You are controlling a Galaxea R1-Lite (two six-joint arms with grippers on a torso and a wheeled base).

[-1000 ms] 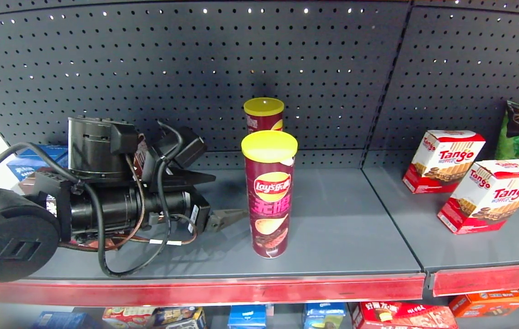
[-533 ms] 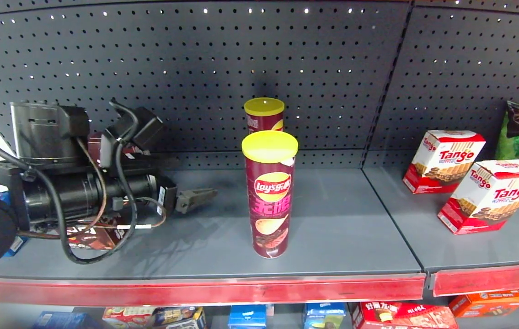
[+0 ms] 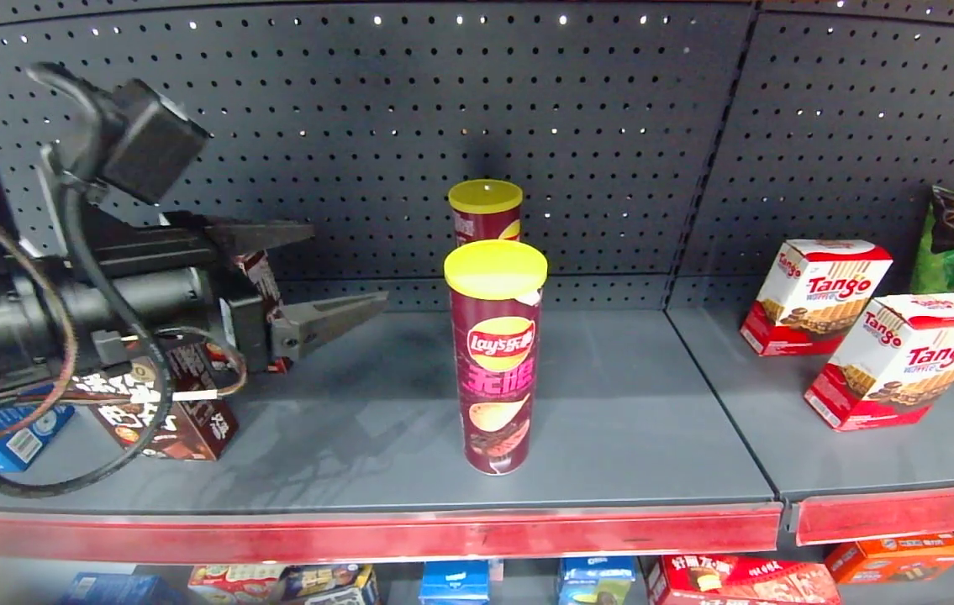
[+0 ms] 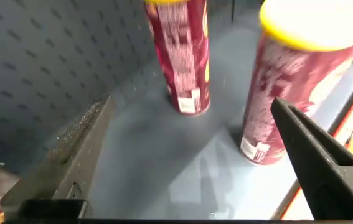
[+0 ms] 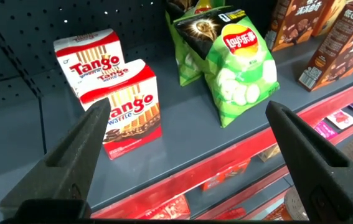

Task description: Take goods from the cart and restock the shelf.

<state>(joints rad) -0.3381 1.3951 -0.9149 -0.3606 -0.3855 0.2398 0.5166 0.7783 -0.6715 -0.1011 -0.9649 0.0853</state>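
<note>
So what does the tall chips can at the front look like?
The tall dark red chips can has a flat yellow lid and a chip picture. It stands upright, closed, on the grey metal shelf, in front of a matching can. Only the shelf touches it; the open left gripper is off to its side.

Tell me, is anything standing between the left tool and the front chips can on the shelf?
Nothing visible does. The open left tool hangs to the left of the front chips can, with bare shelf between them. The second can stands behind the front one, by the pegboard, off that line.
</note>
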